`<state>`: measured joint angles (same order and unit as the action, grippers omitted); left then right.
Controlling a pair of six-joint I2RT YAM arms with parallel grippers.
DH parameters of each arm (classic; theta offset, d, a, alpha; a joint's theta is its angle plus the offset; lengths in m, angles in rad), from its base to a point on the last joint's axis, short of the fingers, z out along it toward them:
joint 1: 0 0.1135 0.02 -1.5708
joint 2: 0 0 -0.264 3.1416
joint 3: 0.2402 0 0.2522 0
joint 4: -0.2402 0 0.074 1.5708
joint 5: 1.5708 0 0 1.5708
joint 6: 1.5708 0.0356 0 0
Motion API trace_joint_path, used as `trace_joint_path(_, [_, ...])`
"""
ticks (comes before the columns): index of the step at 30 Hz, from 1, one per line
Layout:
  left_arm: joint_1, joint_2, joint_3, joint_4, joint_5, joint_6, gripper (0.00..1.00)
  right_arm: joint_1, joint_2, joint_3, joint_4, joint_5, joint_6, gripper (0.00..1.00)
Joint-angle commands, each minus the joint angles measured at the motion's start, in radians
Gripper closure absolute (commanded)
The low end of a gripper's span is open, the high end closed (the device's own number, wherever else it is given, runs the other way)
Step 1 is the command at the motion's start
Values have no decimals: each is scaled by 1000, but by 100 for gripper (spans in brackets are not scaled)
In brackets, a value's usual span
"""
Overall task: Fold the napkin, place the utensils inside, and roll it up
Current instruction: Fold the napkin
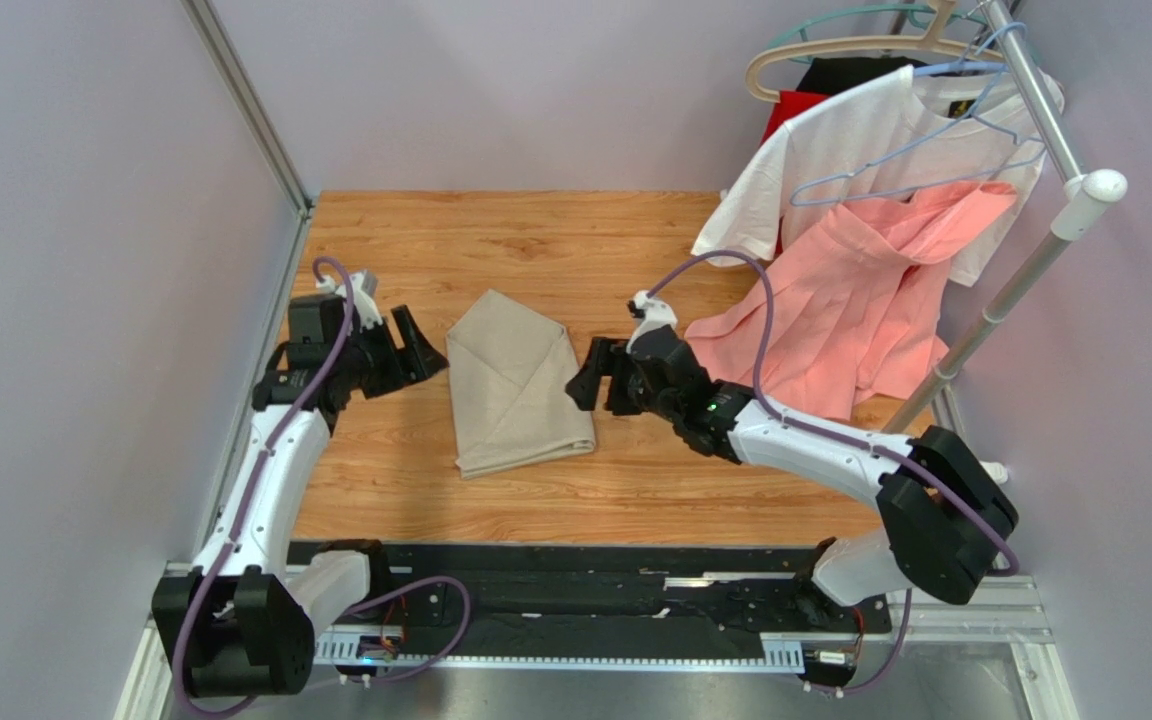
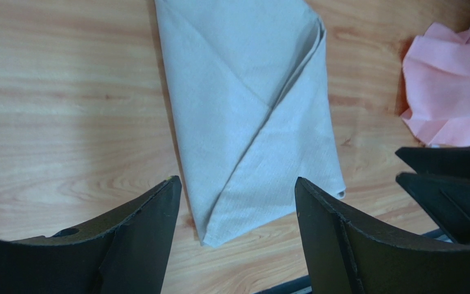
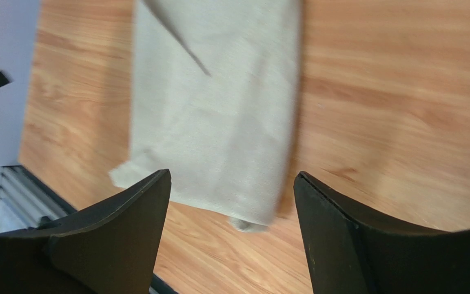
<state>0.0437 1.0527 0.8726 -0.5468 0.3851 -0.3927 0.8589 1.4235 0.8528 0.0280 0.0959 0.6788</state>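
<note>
Plain beige-tan cloth napkin [image 1: 515,383] lies folded into a narrow flat packet, flaps crossing diagonally, mid-bench on the light wooden bench [image 1: 537,240]. Left gripper [image 1: 420,348] sits at its 9 o'clock and right gripper [image 1: 593,375] at its 3 o'clock. Both have jaws spread and hold nothing, just beside the cloth's edges. Step judged: folding done or nearly so. Slender dark-purple utensils not visible in any view — next move calls for locating them before rolling.

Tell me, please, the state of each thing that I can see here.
napkin, folded, lying flat
left pincer, open, empty
right pincer, open, empty
pink garment, hanging
T-shirt, hanging
</note>
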Motion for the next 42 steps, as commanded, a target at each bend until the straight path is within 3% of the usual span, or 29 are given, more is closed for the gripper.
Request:
trace_joint_path(1, [-76, -83, -130, 136, -46, -144, 23, -89, 2, -101, -37, -183, 4, 23])
trace_joint_path(13, [-88, -97, -375, 275, 11, -241, 23, -142, 117, -241, 291, -404, 165, 25])
trace_joint_path(22, [-87, -98, -402, 272, -3, -215, 23, -144, 193, -248, 352, -369, 185, 33])
trace_joint_path(37, [-87, -89, -481, 301, -3, -235, 25, -149, 259, -245, 388, -355, 177, 66])
trace_joint_path(38, [-87, -88, -484, 300, -3, -232, 25, -149, 265, -244, 392, -355, 179, 72])
trace_joint_path(42, [-87, -63, -491, 329, 0, -227, 25, -149, 287, -236, 411, -360, 183, 83])
